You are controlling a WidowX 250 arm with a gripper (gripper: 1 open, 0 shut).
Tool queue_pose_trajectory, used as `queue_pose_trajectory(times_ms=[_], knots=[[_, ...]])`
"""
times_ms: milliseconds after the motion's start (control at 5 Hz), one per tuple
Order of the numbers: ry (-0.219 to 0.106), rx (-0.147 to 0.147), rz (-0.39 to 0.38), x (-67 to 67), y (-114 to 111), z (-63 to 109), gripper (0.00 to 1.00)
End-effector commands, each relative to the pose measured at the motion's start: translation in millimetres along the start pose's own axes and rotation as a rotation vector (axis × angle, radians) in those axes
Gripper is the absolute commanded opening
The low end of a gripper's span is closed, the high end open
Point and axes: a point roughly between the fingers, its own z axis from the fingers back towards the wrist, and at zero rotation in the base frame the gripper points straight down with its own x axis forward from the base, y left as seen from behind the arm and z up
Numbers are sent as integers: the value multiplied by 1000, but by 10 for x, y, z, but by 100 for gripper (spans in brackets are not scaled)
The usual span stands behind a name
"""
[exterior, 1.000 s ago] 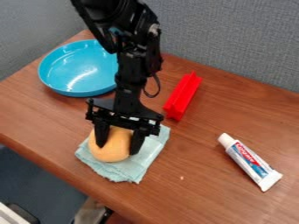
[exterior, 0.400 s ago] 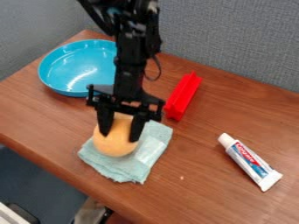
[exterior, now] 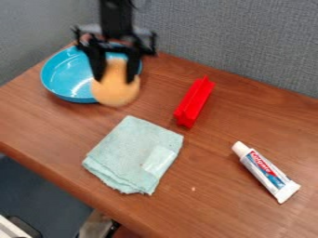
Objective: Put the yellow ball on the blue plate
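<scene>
The yellow ball (exterior: pixel 118 91) hangs in the air, held between the dark fingers of my gripper (exterior: pixel 115 76), which is shut on it. Ball and gripper are blurred with motion. They sit over the right rim of the blue plate (exterior: pixel 65 82), a shallow turquoise dish at the back left of the wooden table. The arm rises straight up out of the frame's top. The ball hides part of the plate's right rim.
A pale teal folded cloth (exterior: pixel 134 153) lies near the table's front edge. A red block (exterior: pixel 192 100) stands right of the ball. A toothpaste tube (exterior: pixel 266 170) lies at the right. A grey wall runs behind.
My gripper closed on the ball where it lay on the cloth, lifted it, and carried it back and left to the plate's rim. The cloth now lies bare.
</scene>
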Motion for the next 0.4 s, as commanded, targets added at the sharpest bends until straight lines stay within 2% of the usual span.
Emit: queue_pose_trajectory(times_ms=[0, 200], knots=[[-32, -3, -30, 149, 93, -19, 0], [-21, 2, -42, 239, 112, -118, 0]])
